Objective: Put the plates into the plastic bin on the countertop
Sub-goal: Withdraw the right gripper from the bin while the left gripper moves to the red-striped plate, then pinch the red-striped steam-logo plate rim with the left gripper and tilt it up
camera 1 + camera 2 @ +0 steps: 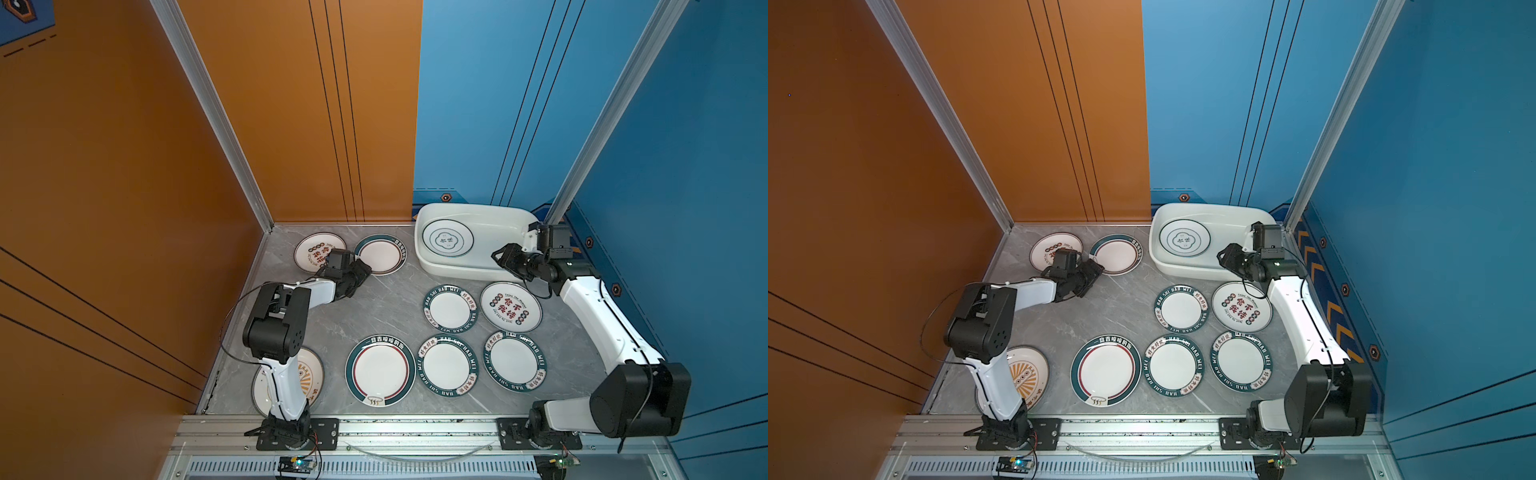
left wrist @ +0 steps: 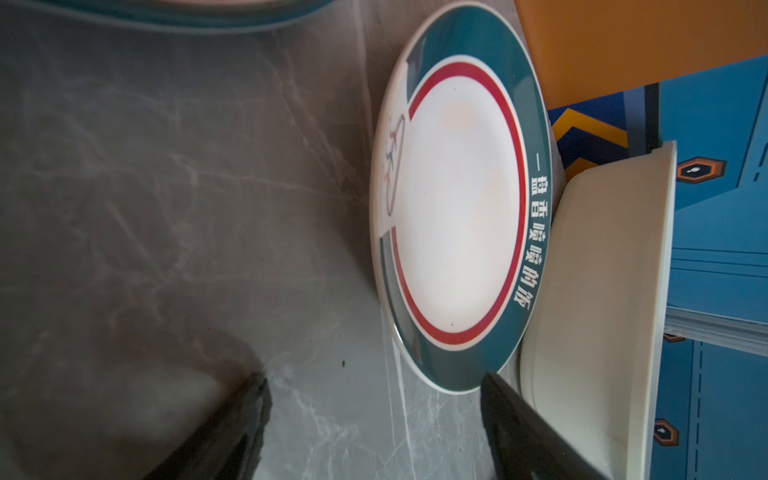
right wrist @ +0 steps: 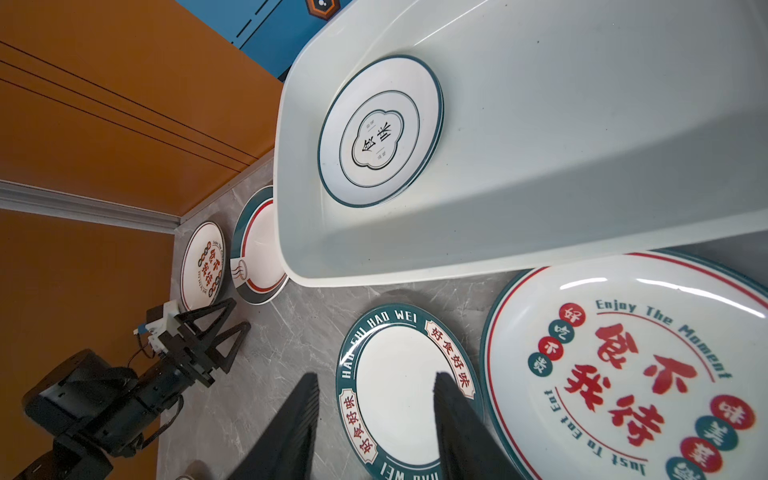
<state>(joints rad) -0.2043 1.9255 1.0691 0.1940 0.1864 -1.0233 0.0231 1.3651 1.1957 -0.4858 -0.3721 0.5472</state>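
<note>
The white plastic bin [image 1: 428,266] stands at the back right of the grey countertop [image 1: 386,303] and holds a flower-outline plate [image 1: 447,237]. Several plates lie on the countertop. My left gripper [image 1: 365,269] is open low beside the near edge of a small green-rimmed plate [image 1: 382,253]. In the left wrist view the gripper [image 2: 374,376] holds nothing, and one finger [image 2: 511,411] sits at that plate's [image 2: 457,208] rim. My right gripper [image 1: 498,255] hangs open and empty by the bin's front right rim. In the right wrist view the gripper [image 3: 376,376] looks down on a lettered-rim plate [image 3: 399,390].
A red-character plate [image 1: 318,251] lies by the left gripper. A sunburst plate [image 1: 311,372] sits under the left arm. A large green-rimmed plate [image 1: 380,370], three lettered-rim plates [image 1: 449,308] and a red-character plate [image 1: 511,306] fill the front right. Walls close both sides.
</note>
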